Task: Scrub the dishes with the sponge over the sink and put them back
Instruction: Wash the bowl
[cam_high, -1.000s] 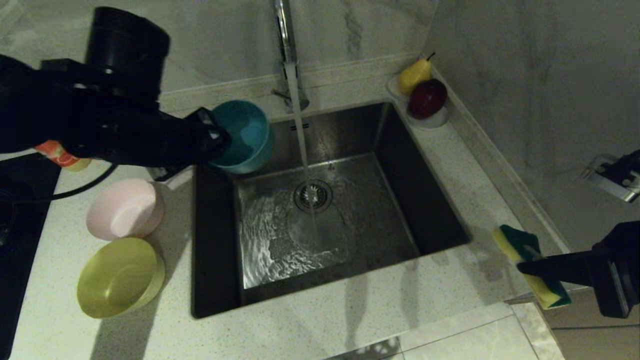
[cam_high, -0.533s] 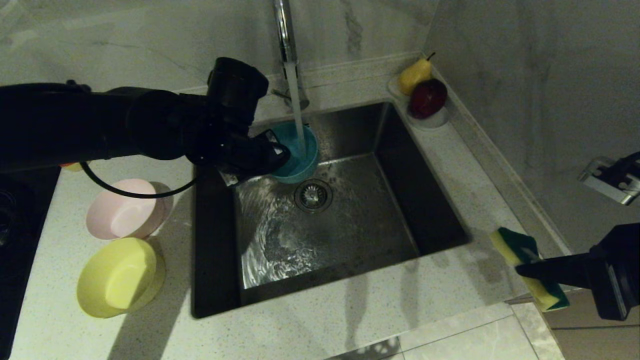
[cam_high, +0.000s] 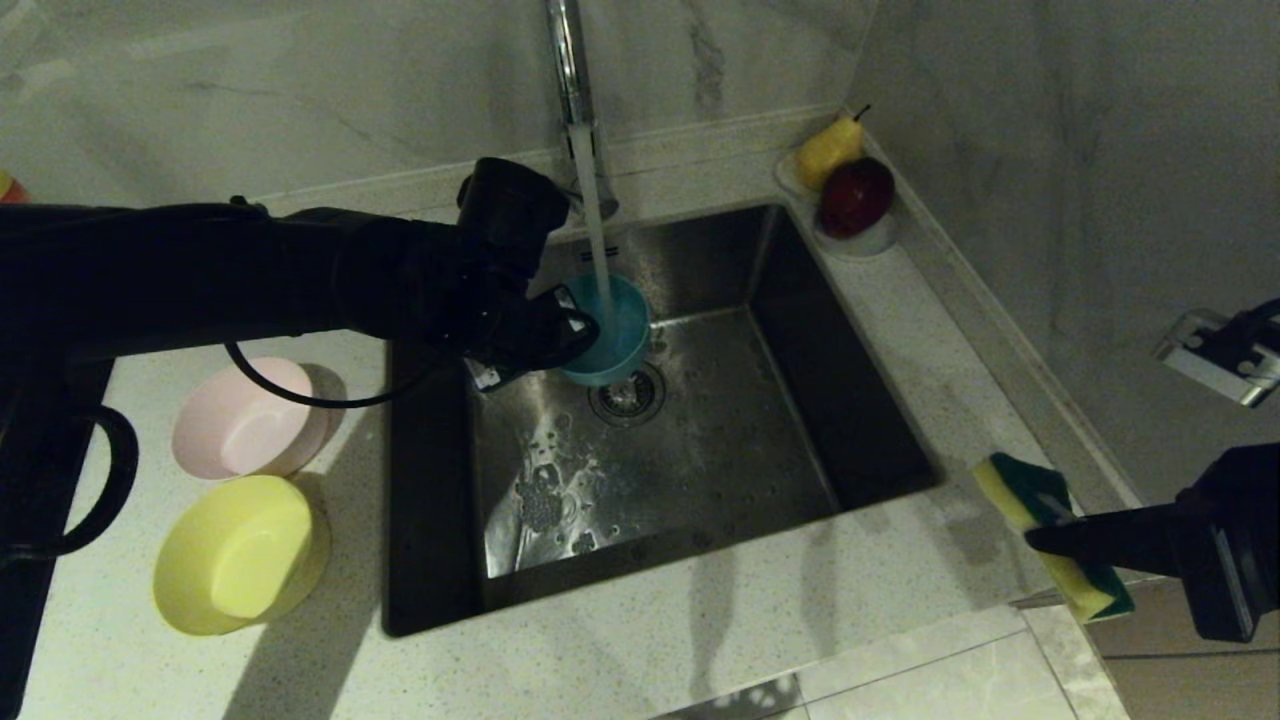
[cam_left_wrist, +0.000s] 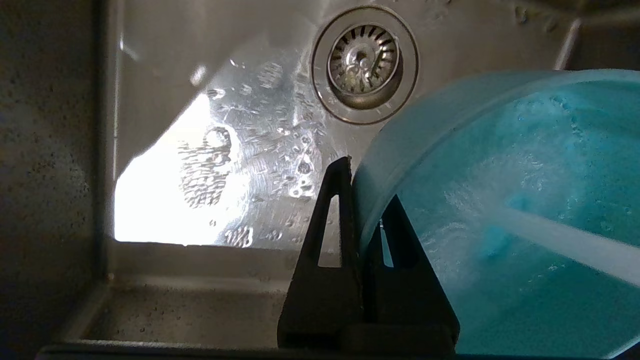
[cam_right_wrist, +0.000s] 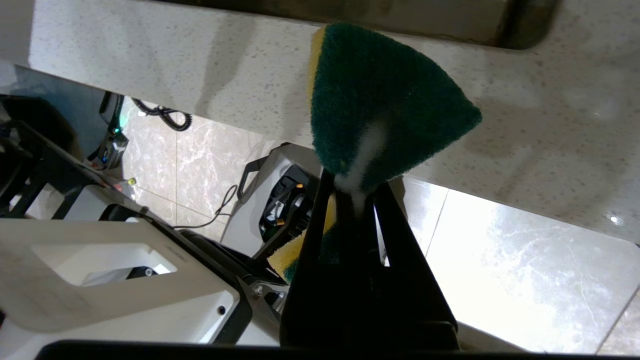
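Matte black arms, looping black cable (cam_high: 300, 395), tapered black claw fingers (cam_left_wrist: 330, 240).

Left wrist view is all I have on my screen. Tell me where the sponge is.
Observer: The sponge is pinched in the right hand, off the sink's near right corner, over the counter edge.
Operator: Report what is feeding water into this blue bowl.
Observer: A chrome faucet at the back of the sink; its stream falls straight into the blue bowl, which the left hand holds by the rim.
Operator: List the other dishes.
Observer: A pink bowl and a yellow bowl sit on the counter left of the sink, the yellow one nearer the robot.
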